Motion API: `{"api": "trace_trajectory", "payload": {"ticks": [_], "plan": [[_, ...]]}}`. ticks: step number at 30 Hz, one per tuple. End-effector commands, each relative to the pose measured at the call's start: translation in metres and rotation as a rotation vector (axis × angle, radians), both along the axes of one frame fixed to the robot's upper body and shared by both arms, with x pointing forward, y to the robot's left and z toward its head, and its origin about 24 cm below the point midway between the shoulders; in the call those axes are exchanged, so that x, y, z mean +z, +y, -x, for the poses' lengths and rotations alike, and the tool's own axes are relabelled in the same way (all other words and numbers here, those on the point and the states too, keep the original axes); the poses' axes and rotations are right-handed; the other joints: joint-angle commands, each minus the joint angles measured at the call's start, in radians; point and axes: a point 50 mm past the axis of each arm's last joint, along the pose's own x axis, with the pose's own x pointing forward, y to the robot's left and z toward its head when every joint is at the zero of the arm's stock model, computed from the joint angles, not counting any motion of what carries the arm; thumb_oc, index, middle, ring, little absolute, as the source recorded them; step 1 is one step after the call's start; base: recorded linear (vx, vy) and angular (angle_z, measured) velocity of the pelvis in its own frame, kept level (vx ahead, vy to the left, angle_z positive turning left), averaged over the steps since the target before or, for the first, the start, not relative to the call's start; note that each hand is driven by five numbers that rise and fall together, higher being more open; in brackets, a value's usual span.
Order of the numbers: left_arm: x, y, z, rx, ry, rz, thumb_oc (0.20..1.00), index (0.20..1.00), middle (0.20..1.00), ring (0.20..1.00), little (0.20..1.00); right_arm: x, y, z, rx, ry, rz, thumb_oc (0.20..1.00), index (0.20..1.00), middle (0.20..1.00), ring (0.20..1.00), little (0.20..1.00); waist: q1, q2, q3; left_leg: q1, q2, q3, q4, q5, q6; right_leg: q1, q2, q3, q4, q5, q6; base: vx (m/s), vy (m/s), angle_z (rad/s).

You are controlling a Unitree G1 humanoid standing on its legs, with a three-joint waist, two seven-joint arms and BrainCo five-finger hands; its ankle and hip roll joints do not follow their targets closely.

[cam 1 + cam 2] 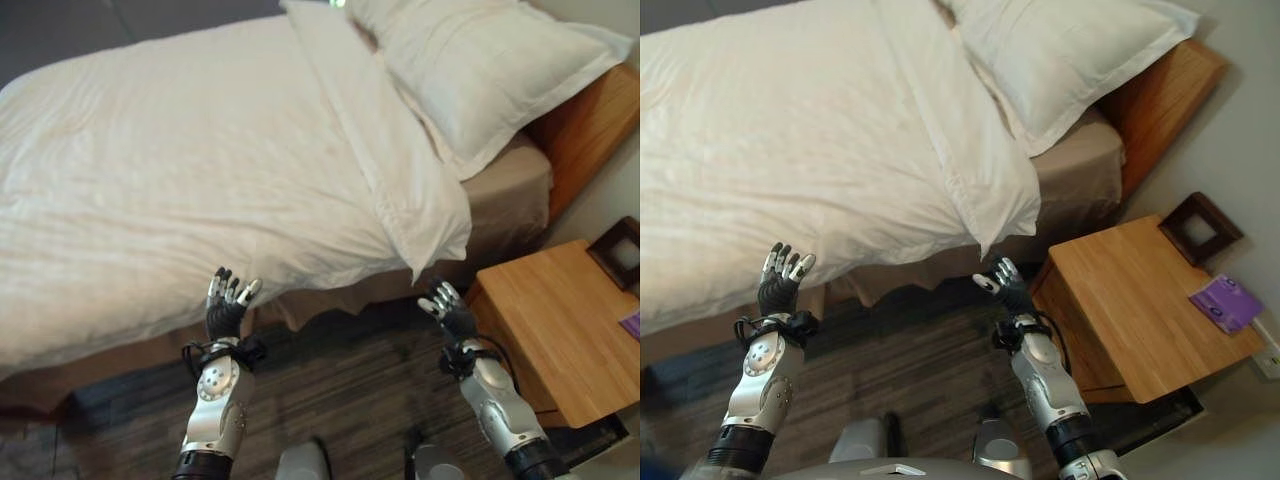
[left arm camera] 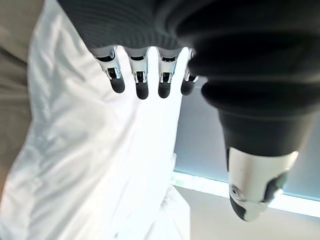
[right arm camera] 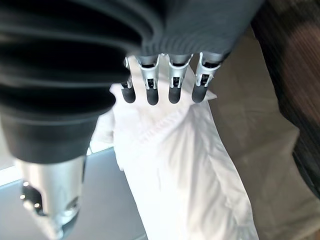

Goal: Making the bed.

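Crosswise, duvet (image 1: 180,170) fold running alongside pillow (image 1: 480,70)

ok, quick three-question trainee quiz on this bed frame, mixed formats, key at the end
1. True or false: the left hand is gripping the white duvet.
2. The folded-back duvet corner hangs just above which hand? A) left hand B) right hand
3. Fill in: the pillow lies at the bed's head, against the wooden ____.

Key
1. False: its fingers are straight, over the duvet's edge.
2. B
3. headboard
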Motion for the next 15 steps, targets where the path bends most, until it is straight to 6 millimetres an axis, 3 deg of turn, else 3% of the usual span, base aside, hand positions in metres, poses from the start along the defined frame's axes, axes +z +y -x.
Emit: {"api": "trace_trajectory", "payload": {"ticks": [1,5,7,8,9,15], "plan": [[0.013,0.010,0.004,0.011,-0.063,-0.065,1.000,1.000,1.000,1.000,1.000,0.018,0.012,-0.003,0.007,-0.110,-0.077,1.000,1.000,1.000,1.000,1.000,-0.013,-0.017,-0.067,0.058,0.004,0.007,-0.001,-0.093,-0.018,0.006,0.002,-0.027,-0.075,-0.046,-0.020,-0.02,0.086,0.36],[0.011,0.009,0.008,-0.022,-0.060,-0.064,1.000,1.000,1.000,1.000,1.000,0.012,-0.002,0.002,-0.045,-0.089,-0.016,1.000,1.000,1.000,1.000,1.000,-0.018,-0.013,-0.089,0.096,-0.014,0.000,-0.064,-0.091,-0.005,0.010,-0.015,-0.038,-0.070,-0.036,-0.004,0.01,0.082,0.17],[0.004,0.007,0.013,-0.037,-0.015,-0.084,1.000,1.000,1.000,1.000,1.000,0.032,-0.021,-0.004,-0.078,-0.187,0.295,1.000,1.000,1.000,1.000,1.000,-0.014,-0.018,-0.091,0.091,-0.020,-0.003,-0.058,-0.094,0.007,0.016,-0.030,-0.037,-0.075,-0.028,0.005,-0.03,0.081,0.08],[0.004,0.006,0.013,-0.037,-0.015,-0.084,1.000,1.000,1.000,1.000,1.000,0.032,-0.021,-0.003,-0.079,-0.186,0.298,1.000,1.000,1.000,1.000,1.000,-0.014,-0.018,-0.090,0.091,-0.020,-0.003,-0.057,-0.095,0.007,0.016,-0.030,-0.037,-0.075,-0.029,0.005,-0.03,0.063,-0.04],[-0.002,0.005,0.016,-0.045,0.018,-0.116,1.000,1.000,1.000,1.000,1.000,0.048,-0.026,-0.007,-0.101,-0.263,0.426,1.000,1.000,1.000,1.000,1.000,-0.016,-0.022,-0.092,0.096,-0.025,0.002,-0.059,-0.100,0.015,0.016,-0.034,-0.032,-0.074,-0.024,0.011,-0.01,0.056,0.01],[-0.003,0.008,0.024,-0.040,0.037,-0.160,1.000,1.000,1.000,1.000,1.000,0.079,-0.025,-0.012,-0.113,-0.425,0.612,1.000,1.000,1.000,1.000,1.000,-0.014,-0.035,-0.104,0.108,-0.032,0.007,-0.073,-0.100,0.029,0.019,-0.044,-0.018,-0.076,-0.015,0.022,-0.02,0.040,-0.09]]}}
